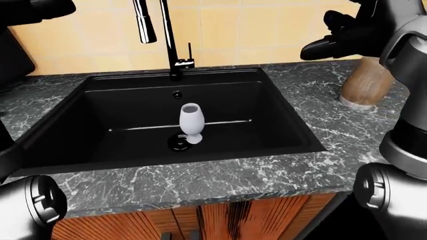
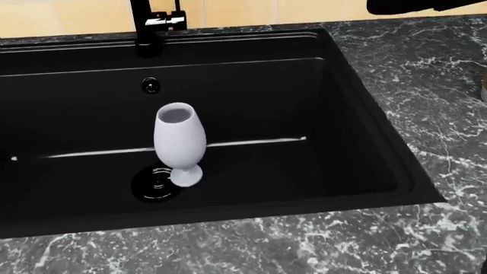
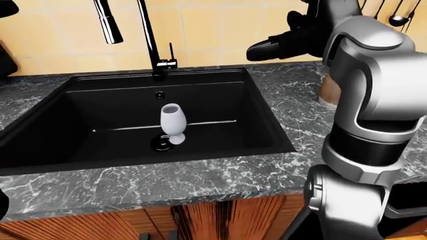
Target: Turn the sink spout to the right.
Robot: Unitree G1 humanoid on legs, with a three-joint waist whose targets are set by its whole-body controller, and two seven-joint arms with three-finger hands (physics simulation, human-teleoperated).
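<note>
my right hand [image 1: 337,37] is up at the top right of the left-eye view, above the countertop [image 1: 314,107] and off to the right of the sink basin [image 1: 93,125]. its dark fingers [image 3: 270,47] point left toward the faucet but are well apart from it, touching nothing; can't tell if they're spread or together, they read as one dark mass. the spout [image 1: 143,22] hangs to the left of the upright faucet pipe [image 1: 165,30], so it's well left of my right fingers w/ the pipe between. spout tip sits over the left half of the basin. faucet base [image 2: 148,37] stands at the basin's top rim, lever [image 1: 190,50] just right of the pipe. down in the basin a white vase [image 2: 180,142] stands upright w/ its foot touching the right edge of the drain [image 2: 156,181]; overflow hole [image 2: 151,85] is on the wall above it. left hand [image 1: 30,10] is only a dark shape at the top left corner of the left-eye view, left of the spout and not touching it; finger state can't tell. a wooden round cylinder [image 1: 367,82] stands on the countertop below my right hand, only its right edge hidden by the arm.
</note>
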